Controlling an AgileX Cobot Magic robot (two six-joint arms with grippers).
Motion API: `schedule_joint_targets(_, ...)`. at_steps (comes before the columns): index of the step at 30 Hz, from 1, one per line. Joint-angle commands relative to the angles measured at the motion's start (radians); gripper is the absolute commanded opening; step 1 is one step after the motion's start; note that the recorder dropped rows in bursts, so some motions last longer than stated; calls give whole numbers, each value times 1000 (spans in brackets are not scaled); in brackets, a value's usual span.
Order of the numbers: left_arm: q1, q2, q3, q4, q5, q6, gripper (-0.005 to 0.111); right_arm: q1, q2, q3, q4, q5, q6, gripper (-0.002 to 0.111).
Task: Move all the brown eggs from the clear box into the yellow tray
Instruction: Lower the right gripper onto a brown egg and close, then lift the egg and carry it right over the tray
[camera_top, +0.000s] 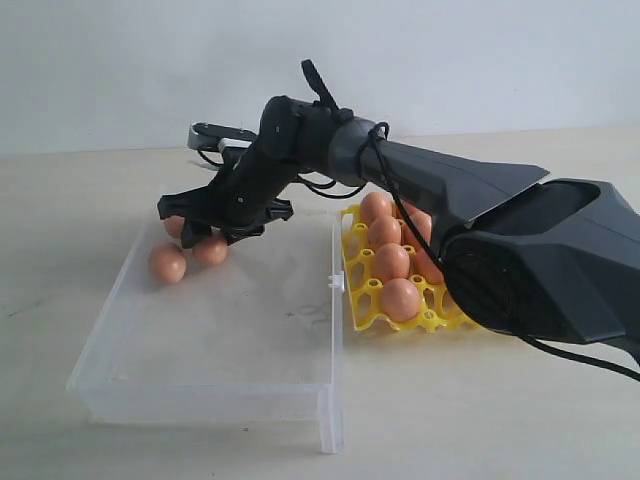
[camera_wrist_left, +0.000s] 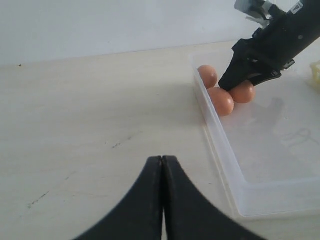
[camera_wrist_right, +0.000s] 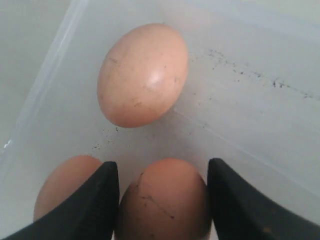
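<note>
Desk (camera_top: 500, 420): pale surface. It lies open between its left edge and the clear box, and along its near edge.

Clear box (camera_top: 240, 330): lies mid-desk. The white clasp (camera_top: 335, 282) on its right long edge faces the yellow tray. The floor carries dark specks, and most of it lies open toward the near edge.

Yellow tray (camera_top: 352, 262): sits just beside the box, toward the desk's right edge. Its visible cups hold brown eggs (camera_top: 391, 262), and the right arm partly hides it.

Right gripper (camera_top: 205, 232): lowered into the box corner nearest the desk's far-left. Its fingers (camera_wrist_right: 107, 200) flank one egg (camera_wrist_right: 162, 195) close against both sides; a firm clamp cannot be told.

Left gripper (camera_wrist_left: 162, 162): clenched with nothing in it, over open desk left of the box.

Box eggs: three, clustered. Two neighbours (camera_top: 167, 263) (camera_top: 175, 226) lie against the left wall, beside the flanked egg.
</note>
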Motion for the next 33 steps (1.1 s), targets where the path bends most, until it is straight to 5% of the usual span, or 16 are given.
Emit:
schedule_joint_targets(1,1,-6,-4,-1,-10,-2,0,1,5,-6,13,1,0,15)
schedule_joint_targets(3,1,-6,-4,-1,-10,-2,0,1,-3,-6,13,2,-7,0)
schedule_joint_targets(19,1,-6,-4,-1,-10,-2,0,12,-245,62,-56,-91,-117,0)
schedule_joint_targets(25,1,-6,-4,-1,-10,-2,0,28,-413,341,-79,-289,-159,0)
schedule_joint_targets(33,1,-6,-4,-1,-10,-2,0,30,-748,934,-77,-749,-184,0)
